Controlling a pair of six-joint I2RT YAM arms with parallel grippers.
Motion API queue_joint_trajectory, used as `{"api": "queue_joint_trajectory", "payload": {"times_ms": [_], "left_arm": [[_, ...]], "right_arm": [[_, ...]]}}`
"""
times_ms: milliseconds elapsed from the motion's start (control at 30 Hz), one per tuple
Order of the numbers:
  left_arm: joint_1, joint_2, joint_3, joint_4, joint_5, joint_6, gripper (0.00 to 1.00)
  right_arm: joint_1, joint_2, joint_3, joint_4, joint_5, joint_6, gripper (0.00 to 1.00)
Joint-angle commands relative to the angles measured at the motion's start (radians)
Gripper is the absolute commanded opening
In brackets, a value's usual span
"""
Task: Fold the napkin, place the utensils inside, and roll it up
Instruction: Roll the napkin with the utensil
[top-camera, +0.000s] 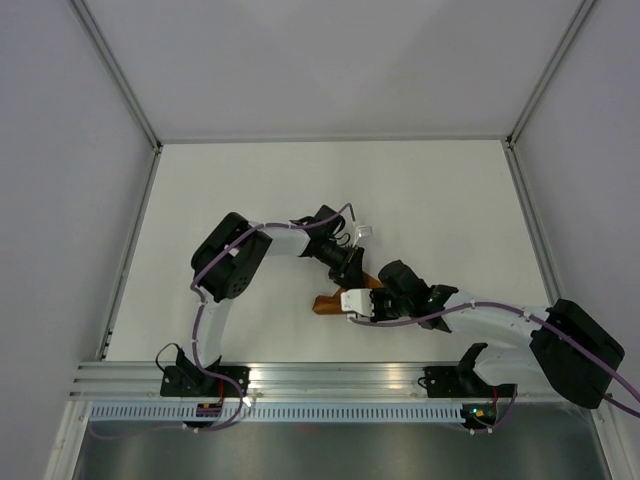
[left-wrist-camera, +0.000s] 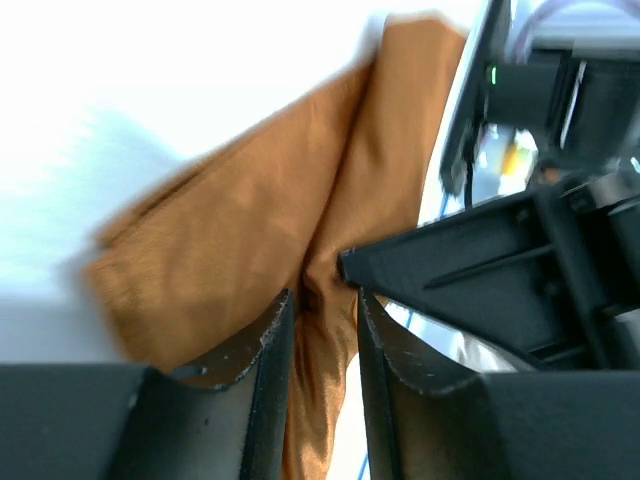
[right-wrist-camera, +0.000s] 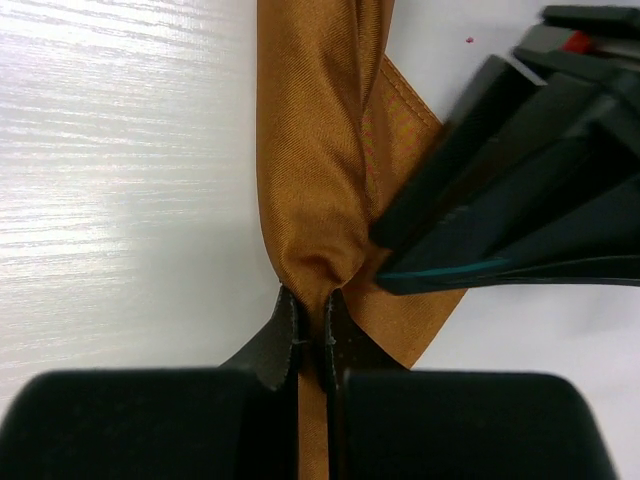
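We see the rust-orange brown cloth napkin (top-camera: 327, 304) bunched into a narrow, creased bundle on the white wood-grain table (top-camera: 250, 180). It lies near the middle of the table's near half, where the two arms meet. From above only a short orange end shows to the left of the grippers, and another bit between them.

In the right wrist view, the right claw (right-wrist-camera: 312, 322) is pinched nearly closed. A gathered ridge of the napkin (right-wrist-camera: 315, 150) is squeezed between its dark fingers (right-wrist-camera: 283, 335). The cloth runs straight away from them over the table (right-wrist-camera: 120, 150), and a flatter hemmed layer spreads out on the right. The black left claw (right-wrist-camera: 385, 262) comes in from that side, touching the cloth just beside the pinch.

In the left wrist view, the left claw (left-wrist-camera: 322, 312) stands narrow, its two jagged-edged fingers (left-wrist-camera: 265, 345) close together. A fold of the napkin (left-wrist-camera: 250, 230) fills the gap between them, but the claw is opening to let the cloth go. Beyond the fingers the fabric fans out in two folded bands across the bright table (left-wrist-camera: 150, 60).

From above, the left claw (top-camera: 358, 286) and the right claw (top-camera: 352, 302) sit almost touching over the bundle.
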Motion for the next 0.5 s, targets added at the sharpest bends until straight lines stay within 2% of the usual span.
{"api": "queue_joint_trajectory", "payload": {"times_ms": [0, 100, 200, 233, 300, 333, 400, 433, 467], "left_arm": [[0.049, -0.126, -0.027, 0.188, -0.129, -0.143, 0.37], [0.070, -0.214, -0.071, 0.248, -0.201, -0.178, 0.38], [0.095, -0.327, -0.180, 0.374, -0.324, -0.229, 0.37], [0.108, -0.356, -0.259, 0.467, -0.391, -0.258, 0.37], [0.121, -0.456, -0.342, 0.553, -0.469, -0.274, 0.38], [0.128, -0.496, -0.431, 0.623, -0.575, -0.277, 0.38], [0.131, -0.612, -0.536, 0.729, -0.679, -0.277, 0.38], [0.131, -0.648, -0.636, 0.782, -0.777, -0.280, 0.40], [0.130, -0.683, -0.683, 0.879, -0.816, -0.280, 0.41]], "right_arm": [[-0.027, 0.079, -0.015, -0.181, -0.076, -0.006, 0.01], [-0.070, 0.115, 0.016, -0.211, -0.128, -0.026, 0.00], [-0.127, 0.166, 0.080, -0.274, -0.204, -0.052, 0.00], [-0.142, 0.181, 0.102, -0.299, -0.224, -0.064, 0.01], [-0.190, 0.241, 0.170, -0.374, -0.266, -0.095, 0.00], [-0.208, 0.266, 0.197, -0.400, -0.304, -0.108, 0.01], [-0.250, 0.345, 0.273, -0.484, -0.338, -0.144, 0.01], [-0.262, 0.370, 0.296, -0.507, -0.364, -0.154, 0.01], [-0.284, 0.420, 0.319, -0.549, -0.372, -0.161, 0.01]]}}
